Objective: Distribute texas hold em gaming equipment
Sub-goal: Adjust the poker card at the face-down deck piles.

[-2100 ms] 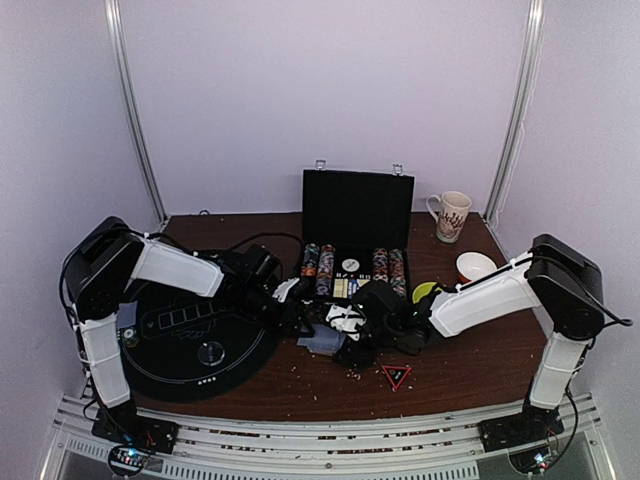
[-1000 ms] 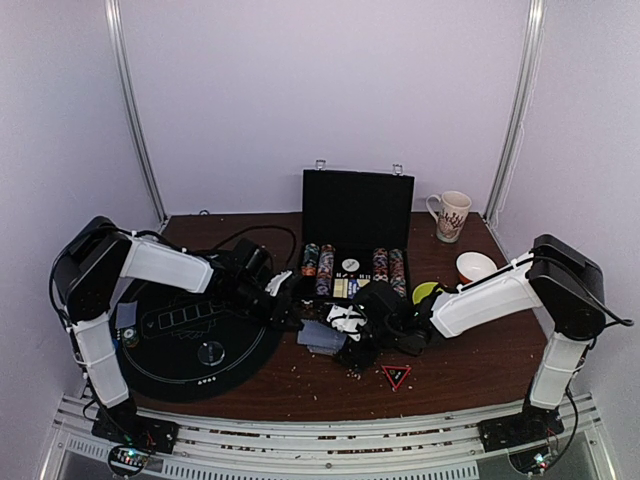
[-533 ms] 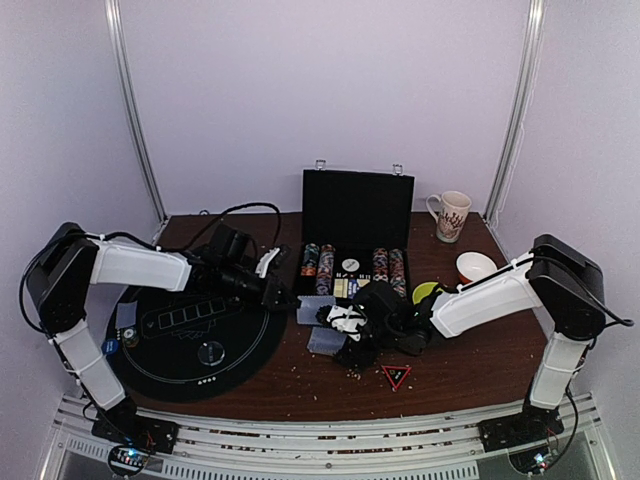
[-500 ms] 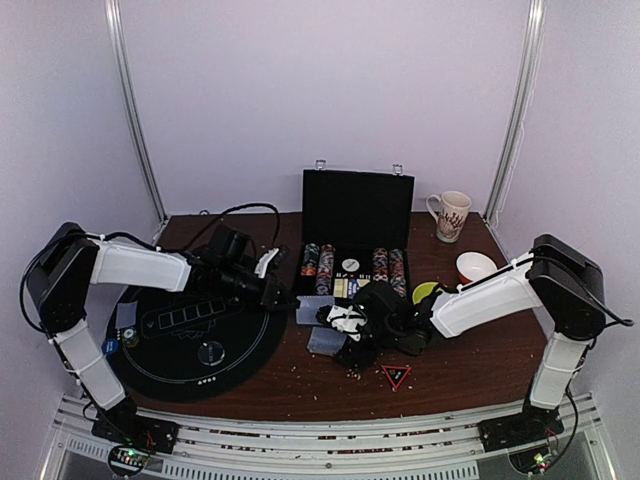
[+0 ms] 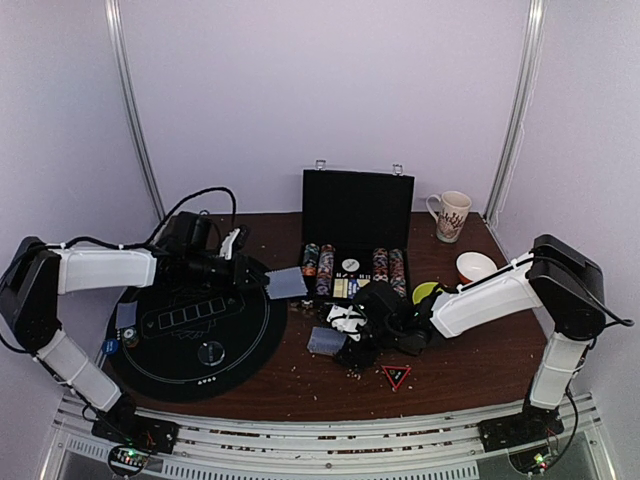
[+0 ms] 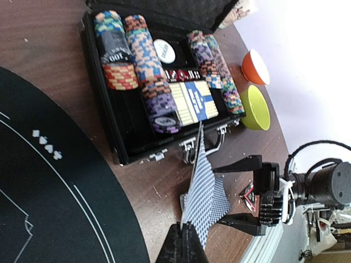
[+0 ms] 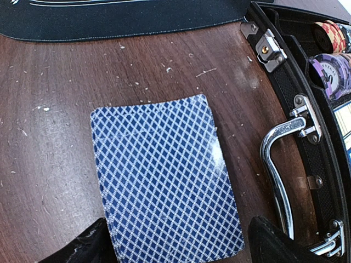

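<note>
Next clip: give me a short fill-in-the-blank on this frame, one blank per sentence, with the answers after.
1. The left gripper is ___ on one card.
2. The right gripper hangs ___ above the deck.
3. The mug stands at the table's back ___ corner.
4. Beside the green bowl sits a bowl coloured ___.

Answers: shut; open; right; orange
</note>
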You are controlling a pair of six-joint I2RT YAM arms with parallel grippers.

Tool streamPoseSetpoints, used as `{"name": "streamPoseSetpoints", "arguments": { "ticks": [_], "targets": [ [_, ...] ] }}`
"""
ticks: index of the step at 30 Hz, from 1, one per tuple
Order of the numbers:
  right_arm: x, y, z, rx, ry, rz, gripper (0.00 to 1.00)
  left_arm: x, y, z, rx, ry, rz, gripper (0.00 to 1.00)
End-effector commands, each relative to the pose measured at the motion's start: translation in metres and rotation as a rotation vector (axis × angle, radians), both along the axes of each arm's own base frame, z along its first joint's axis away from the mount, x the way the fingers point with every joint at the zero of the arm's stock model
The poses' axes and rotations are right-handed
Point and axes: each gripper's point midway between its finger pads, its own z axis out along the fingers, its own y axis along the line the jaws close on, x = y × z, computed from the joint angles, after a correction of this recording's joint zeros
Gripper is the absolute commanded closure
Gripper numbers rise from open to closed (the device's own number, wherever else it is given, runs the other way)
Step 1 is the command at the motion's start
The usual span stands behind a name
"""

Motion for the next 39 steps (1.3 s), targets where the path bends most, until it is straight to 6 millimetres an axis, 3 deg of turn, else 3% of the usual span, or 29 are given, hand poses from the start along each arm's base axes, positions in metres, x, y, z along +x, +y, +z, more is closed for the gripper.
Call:
{"name": "streamPoseSetpoints", "arguments": {
  "ticks": [1, 5, 10, 14, 19, 28, 31, 35, 37, 39],
  "targets": [
    [-0.011, -0.027, -0.027, -0.119, 0.047, -0.003, 0.12, -0.016, -0.01, -0.014, -0.009, 0.043, -0.079, 1.0],
    [-0.011, -0.023, -0.026, -0.111, 0.047, 0.002, 0.12, -0.027, -0.018, -0.027, -0.002, 0.044, -0.153, 1.0],
    [-0.01, -0.022, -0.026, -0.112, 0.046, 0.004, 0.08, -0.043, -0.05, -0.044, -0.036, 0.061, -0.286, 1.0],
    [-0.009, -0.021, -0.016, -0.091, 0.027, 0.01, 0.04, -0.04, -0.056, -0.049, -0.048, 0.033, -0.303, 1.0],
    [-0.008, -0.025, -0.002, -0.088, -0.018, 0.025, 0.01, -0.039, -0.06, -0.05, -0.066, 0.013, -0.33, 1.0],
    [-0.02, -0.029, 0.028, -0.028, -0.076, 0.099, 0.0, -0.041, -0.062, -0.033, -0.092, -0.05, -0.366, 1.0],
    [-0.017, -0.024, 0.064, 0.037, -0.086, 0.087, 0.0, -0.041, -0.062, -0.019, -0.105, -0.106, -0.379, 1.0],
    [-0.009, -0.022, 0.141, 0.362, 0.034, 0.036, 0.02, -0.044, -0.065, 0.013, -0.164, -0.209, -0.416, 1.0],
    [0.003, -0.029, 0.166, 0.52, 0.128, -0.029, 0.1, -0.049, -0.066, 0.028, -0.206, -0.261, -0.443, 1.0],
    [0.011, -0.035, 0.177, 0.616, 0.207, -0.076, 0.2, -0.055, -0.066, 0.044, -0.251, -0.317, -0.466, 1.0]
  ]
}}
